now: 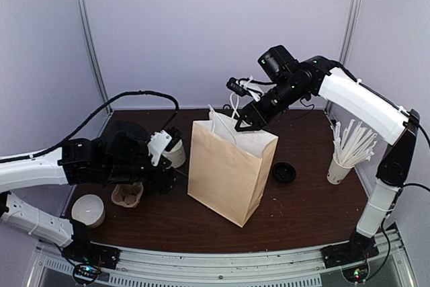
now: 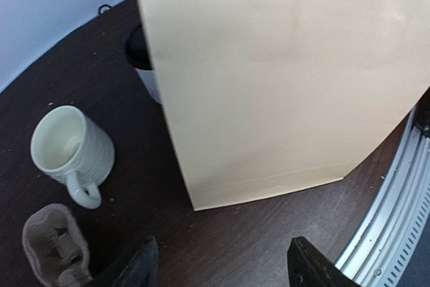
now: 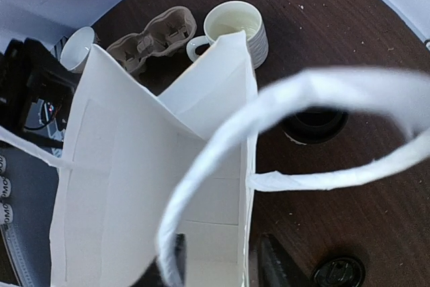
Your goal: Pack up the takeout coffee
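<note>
Left gripper, jaws wide apart and empty, faces the paper bag, past whose far corner the takeout coffee stands upright, nearer the right gripper, whose parted jaws straddle the bag's rim, so a left-arm reach would have to round that corner.

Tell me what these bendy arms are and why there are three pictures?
They are two robot arms, each ending in a two-finger gripper. One picture looks down from above; the others come from a camera on each wrist. On the table sit a paper bag, a cream mug, a cup carrier, a cup of straws, a black lid, and the takeout coffee beside the bag. The left gripper is open, holding nothing. The right gripper straddles the bag's rim; I can't tell if it pinches.
</note>
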Tool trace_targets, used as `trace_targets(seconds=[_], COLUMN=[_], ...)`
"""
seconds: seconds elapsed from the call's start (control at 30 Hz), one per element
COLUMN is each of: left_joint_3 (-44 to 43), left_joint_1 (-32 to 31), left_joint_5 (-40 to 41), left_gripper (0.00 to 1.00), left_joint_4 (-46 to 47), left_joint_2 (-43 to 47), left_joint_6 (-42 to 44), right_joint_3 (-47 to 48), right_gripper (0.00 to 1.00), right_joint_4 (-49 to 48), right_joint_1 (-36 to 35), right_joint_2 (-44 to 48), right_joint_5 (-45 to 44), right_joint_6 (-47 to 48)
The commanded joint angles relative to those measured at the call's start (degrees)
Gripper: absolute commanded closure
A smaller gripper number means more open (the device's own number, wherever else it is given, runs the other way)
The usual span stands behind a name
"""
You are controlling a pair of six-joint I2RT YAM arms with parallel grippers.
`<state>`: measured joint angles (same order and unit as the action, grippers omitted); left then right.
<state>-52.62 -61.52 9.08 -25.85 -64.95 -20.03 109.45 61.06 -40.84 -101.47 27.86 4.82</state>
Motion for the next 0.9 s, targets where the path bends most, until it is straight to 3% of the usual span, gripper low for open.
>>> trace_targets(seconds=[0.0, 0.17, 0.37, 0.67, 0.87], left_joint_3=[-2.7, -2.6, -3.4, -4.3, -3.9], left_joint_1=[0.0, -0.1, -0.1, -0.1, -0.1], left_joint_5=[10.0, 12.2, 11.6, 12.0, 12.2], left_gripper=[0.30, 0.29, 0.29, 0.29, 0.29], left_joint_4=[-11.6, -11.2, -10.4, -11.6, -11.8], left_joint_2=[3.6, 4.4, 1.7, 1.7, 2.0], left_joint_6=[1.1, 1.6, 2.9, 3.6, 3.4], right_joint_3=[-0.4, -1.9, -3.2, -3.5, -1.8], right_gripper=[0.53, 0.54, 0.68, 0.64, 0.71], right_joint_4=[0.3, 0.1, -0.3, -0.1, 0.4], right_joint_1=[0.3, 0.3, 0.3, 0.6, 1.6], right_joint_2=[3.2, 5.4, 6.6, 4.7, 2.8], right_joint_5=[-2.8, -7.1, -8.6, -6.4, -4.4], right_joint_6=[1.4, 2.8, 3.2, 2.2, 1.2])
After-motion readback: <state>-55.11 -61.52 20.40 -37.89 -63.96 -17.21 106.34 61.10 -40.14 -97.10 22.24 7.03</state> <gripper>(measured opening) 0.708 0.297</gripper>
